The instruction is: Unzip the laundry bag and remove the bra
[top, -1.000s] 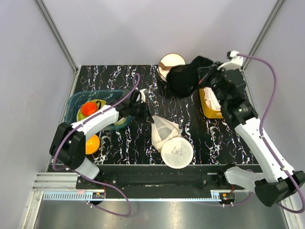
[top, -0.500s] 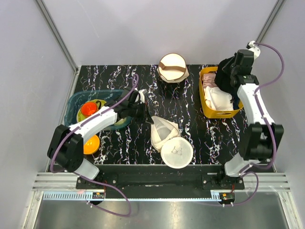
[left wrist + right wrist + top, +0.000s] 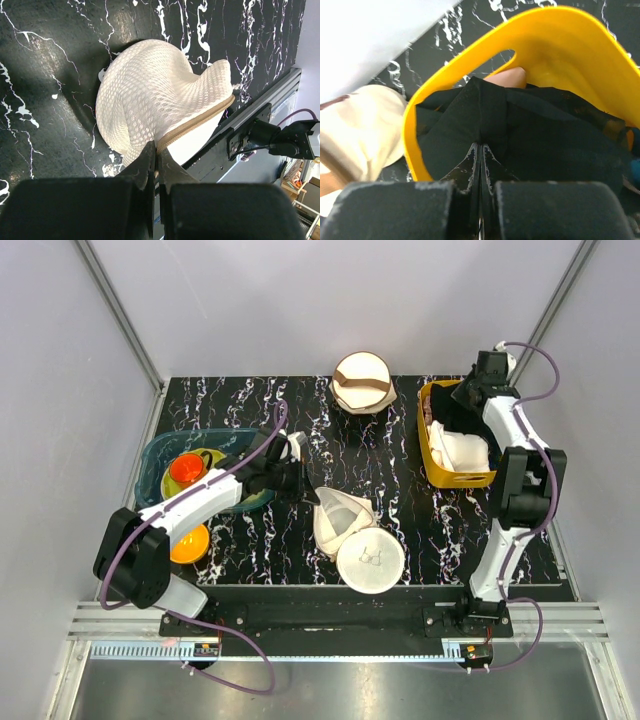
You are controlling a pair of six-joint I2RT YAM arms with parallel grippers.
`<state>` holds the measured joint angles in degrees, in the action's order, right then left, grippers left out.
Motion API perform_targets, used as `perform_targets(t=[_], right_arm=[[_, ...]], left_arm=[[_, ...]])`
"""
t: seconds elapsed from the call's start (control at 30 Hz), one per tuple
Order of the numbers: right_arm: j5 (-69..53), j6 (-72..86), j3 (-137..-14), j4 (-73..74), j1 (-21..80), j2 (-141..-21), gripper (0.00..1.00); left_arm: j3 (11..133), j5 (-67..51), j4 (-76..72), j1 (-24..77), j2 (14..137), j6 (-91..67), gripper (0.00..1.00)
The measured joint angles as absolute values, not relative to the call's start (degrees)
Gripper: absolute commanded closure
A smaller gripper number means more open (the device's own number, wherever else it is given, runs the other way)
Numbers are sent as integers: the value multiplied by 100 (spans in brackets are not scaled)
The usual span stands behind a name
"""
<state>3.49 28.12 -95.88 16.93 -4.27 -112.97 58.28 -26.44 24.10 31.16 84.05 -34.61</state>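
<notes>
Black marble tabletop (image 3: 400, 440) — the laundry bag (image 3: 370, 558) lies near its front edge, bra unseen, probably inside. Left gripper (image 3: 156, 152) pinches the bag's tan zipper (image 3: 200, 122) — better to pull steadily along the seam. Right gripper (image 3: 480, 150) clamps a dark garment (image 3: 545, 130) over the yellow basket (image 3: 560, 45).

Laundry bag (image 3: 150, 95) is lying rumpled on the black marbled table (image 3: 45, 60), its white mesh bulging up in a fold. Left gripper (image 3: 157, 162) is pinching the bag's tan zipper edge (image 3: 200, 120), jaws pressed together. A metal rail (image 3: 257, 112) is running along the table's near edge.
</notes>
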Motion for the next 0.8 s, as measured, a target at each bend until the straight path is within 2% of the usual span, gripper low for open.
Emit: perform_targets(t=[0.17,0.3,0.33,0.4,0.47,0.6,0.8], right_arm=[[351,2814,-10044,2036,-449,-12160,100],[342,2810,-10383,2451,-462,-12641,68],[340,2805,-10383,2541,-464,-12645,54],[336,2823,-10379,2602,-467,-12540,43],[325,2853,-10237,2609,-467,-12269,29],[178,2980,-9616,2532,-467,-11216,19],[14,3087,-8914,2274,-467,-9612,13]], left_arm=[[5760,-2663,2375,3140,8405,-3485,100],[5749,-2676,2377,3179,8372,-3505,100],[5749,-2679,2370,3190,8350,-3505,100],[5749,-2679,2370,3194,8313,-3505,100],[5749,-2679,2373,3205,8287,-3507,100],[5749,-2679,2386,3214,8285,-3505,100],[5819,-2679,2425,3221,8285,-3500,100]])
